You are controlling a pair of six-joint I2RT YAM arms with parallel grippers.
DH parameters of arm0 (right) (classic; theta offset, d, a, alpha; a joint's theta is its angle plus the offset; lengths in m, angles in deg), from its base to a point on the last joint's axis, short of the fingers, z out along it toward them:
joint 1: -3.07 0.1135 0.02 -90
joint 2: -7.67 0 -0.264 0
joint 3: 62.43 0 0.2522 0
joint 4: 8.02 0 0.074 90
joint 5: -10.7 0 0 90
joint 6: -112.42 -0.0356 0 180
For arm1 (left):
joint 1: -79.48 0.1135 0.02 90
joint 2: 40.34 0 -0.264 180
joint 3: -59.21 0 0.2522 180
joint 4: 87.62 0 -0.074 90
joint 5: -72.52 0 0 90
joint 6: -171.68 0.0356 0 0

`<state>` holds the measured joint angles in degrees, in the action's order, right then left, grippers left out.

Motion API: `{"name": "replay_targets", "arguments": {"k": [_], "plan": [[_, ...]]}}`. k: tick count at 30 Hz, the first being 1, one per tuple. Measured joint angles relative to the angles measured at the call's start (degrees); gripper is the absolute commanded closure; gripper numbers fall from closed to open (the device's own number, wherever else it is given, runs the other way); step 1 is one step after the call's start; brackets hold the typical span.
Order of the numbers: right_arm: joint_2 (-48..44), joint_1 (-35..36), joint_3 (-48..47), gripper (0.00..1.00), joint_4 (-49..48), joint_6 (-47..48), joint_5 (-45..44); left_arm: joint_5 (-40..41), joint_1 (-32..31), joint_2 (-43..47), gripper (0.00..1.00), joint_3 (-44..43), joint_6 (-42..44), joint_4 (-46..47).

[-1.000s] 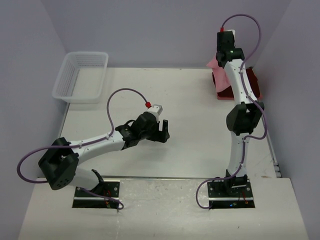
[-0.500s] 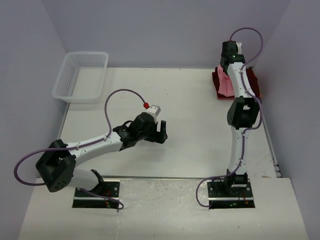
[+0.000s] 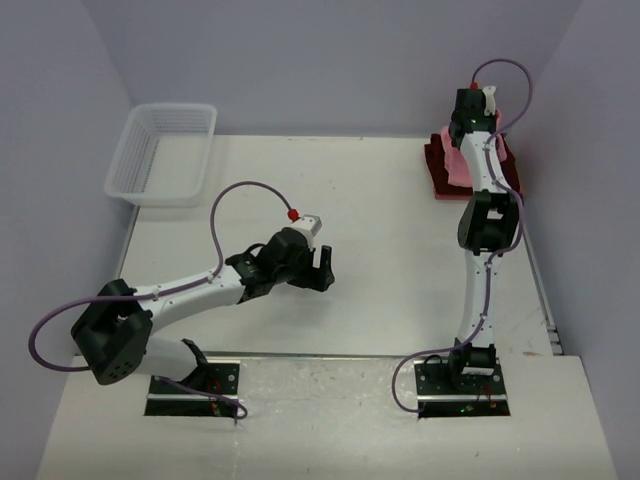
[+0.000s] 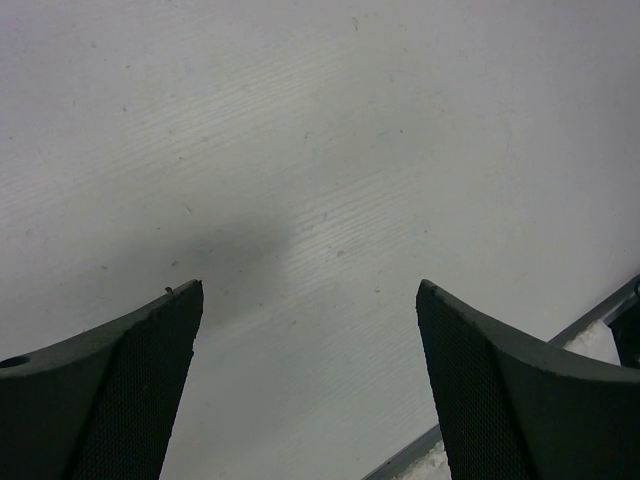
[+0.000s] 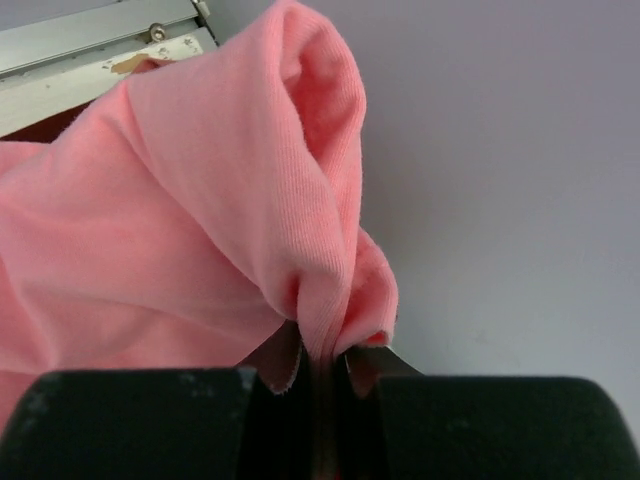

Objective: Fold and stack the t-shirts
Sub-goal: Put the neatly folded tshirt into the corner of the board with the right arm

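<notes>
The left pincer (image 4: 310, 290) is the nearer of the two and is fully open: its two dark textured fingers (image 4: 120, 390) stand wide apart with nothing between them. Directly below and ahead of it lies only the bare surface of the white rectangular table (image 4: 320, 150), carrying a soft shadow under the left finger. A grey metal edge strip (image 4: 600, 310) crosses to the lower right of this pincer in the left wrist view. The left arm reaches low and diagonally toward mid-table. The right arm extends upright and far forward, placing the right pincer (image 5: 322, 365) at the far right corner of the table. This pincer is closed and grips a bunched fold of the plain light pink cloth t-shirt (image 5: 200, 220). The fold is pinched between the fingers. From the grip point the cloth rises ahead of the pincer and spreads away to its left. A plain lavender wall (image 5: 500, 150) fills the space ahead and to its right. Below the right pincer, the pink cloth drapes onto the plain dark maroon red cloth t-shirt (image 3: 436, 178), which lies flat on the table, its edges showing on both sides of the pink cloth. Far to the left of both pincers, the white plastic lattice basket (image 3: 135, 165) sits at the far left corner.
</notes>
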<state>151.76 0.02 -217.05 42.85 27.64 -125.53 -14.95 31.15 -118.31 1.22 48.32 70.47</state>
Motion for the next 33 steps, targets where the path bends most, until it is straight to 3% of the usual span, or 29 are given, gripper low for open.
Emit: {"name": "replay_targets", "arguments": {"k": [5, 6, 8, 9, 13, 18, 24, 30, 31, 33], "plan": [[3.5, -0.5, -0.1, 1.00, -4.5, 4.1, -2.5, -0.6, 0.0, -0.6, 0.13, 0.0, 0.1, 0.0], [4.3, -0.5, -0.1, 0.95, -5.1, 4.7, -2.8, -0.7, 0.0, -0.7, 0.13, 0.0, 0.1, 0.1], [5.5, -0.6, -0.1, 0.70, -6.0, 5.6, -3.2, -0.8, 0.0, -0.8, 0.13, 0.0, 0.2, 0.0], [5.9, -0.6, -0.1, 0.34, -6.5, 6.2, -3.6, -0.9, 0.0, -0.8, 0.12, 0.0, 0.2, 0.0], [6.7, -0.7, -0.7, 0.01, -10.2, 9.9, -5.9, -0.9, 0.1, -0.8, 0.13, 0.1, 0.9, 0.1], [6.1, -0.4, -2.2, 0.01, -18.9, 15.7, -10.3, -1.2, 0.3, -0.9, 0.13, 1.0, 1.1, 0.1], [1.3, 3.3, -1.2, 0.01, -18.3, 15.8, -10.6, -1.5, 0.3, -0.1, 0.13, 1.2, 0.8, -0.3], [-6.1, 9.1, 0.3, 0.13, -4.6, 1.3, -1.1, 0.5, 0.3, 3.0, 0.13, 1.6, 0.0, -0.3], [-8.9, 9.4, 2.9, 0.13, -2.4, -1.8, 2.8, 1.2, 0.3, 3.1, 0.13, 1.6, 0.0, -0.4], [-15.2, 9.4, 10.1, 0.01, 0.1, -6.7, 10.8, 2.7, 0.3, 3.4, 0.12, 1.6, -0.1, -0.9]]}}
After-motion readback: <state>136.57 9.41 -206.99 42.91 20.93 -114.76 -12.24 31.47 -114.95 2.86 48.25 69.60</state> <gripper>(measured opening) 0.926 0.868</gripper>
